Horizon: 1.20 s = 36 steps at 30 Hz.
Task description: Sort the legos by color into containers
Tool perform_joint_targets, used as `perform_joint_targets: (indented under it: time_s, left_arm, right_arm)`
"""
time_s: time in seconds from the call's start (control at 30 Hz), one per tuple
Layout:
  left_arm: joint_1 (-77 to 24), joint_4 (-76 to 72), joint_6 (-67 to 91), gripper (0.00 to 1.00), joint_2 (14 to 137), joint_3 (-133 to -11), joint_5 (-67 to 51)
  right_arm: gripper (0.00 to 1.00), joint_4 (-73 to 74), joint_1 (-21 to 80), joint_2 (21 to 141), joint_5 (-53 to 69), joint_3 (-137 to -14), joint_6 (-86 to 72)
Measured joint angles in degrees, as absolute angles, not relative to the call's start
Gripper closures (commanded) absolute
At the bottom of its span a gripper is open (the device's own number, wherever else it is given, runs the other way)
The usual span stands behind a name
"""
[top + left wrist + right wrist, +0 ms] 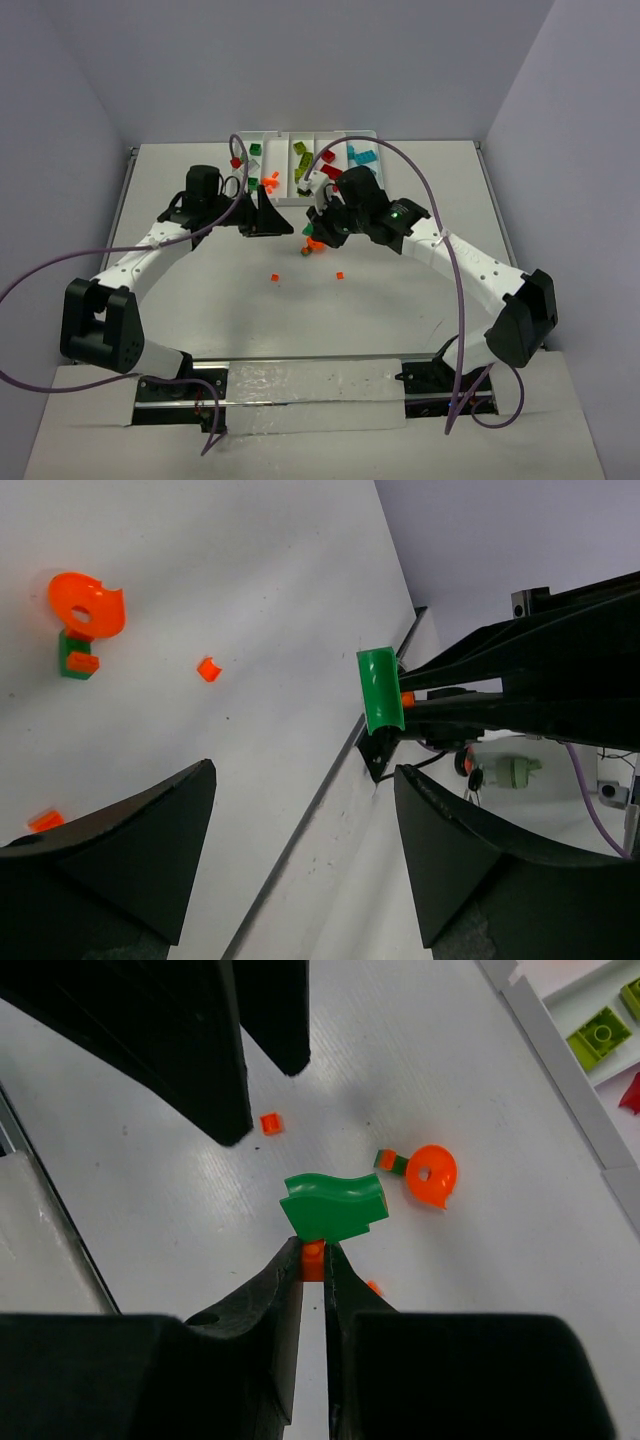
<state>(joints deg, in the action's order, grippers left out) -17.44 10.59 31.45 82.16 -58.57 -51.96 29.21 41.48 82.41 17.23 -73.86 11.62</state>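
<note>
Tabletop (380, 320) white, orange legos (274, 277) scattered; walls (300, 60) pale lilac

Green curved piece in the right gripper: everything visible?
The green curved piece is glossy plastic with a wavy top, stuck to a small orange brick. The right gripper pinches that orange brick, jaws nearly shut, holding the pair seemingly off the table. Nothing else touches the green part.
</note>
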Motion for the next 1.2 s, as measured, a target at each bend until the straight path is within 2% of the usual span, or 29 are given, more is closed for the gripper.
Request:
perform_joint_targets:
  time_s: [0.83,1.2]
  left_arm:
    - [-21.06,7.86,33.23,0.28,83.35,-59.86,-53.33]
    - [-19.13,16.34,18.81,0.26,80.37,-59.46,-37.55]
  right_arm:
    - [1.0,29.59,45.41,82.61,14.67,-75.79,11.92]
    - [1.0,28.82,41.02,80.59,12.85,-65.56,10.46]
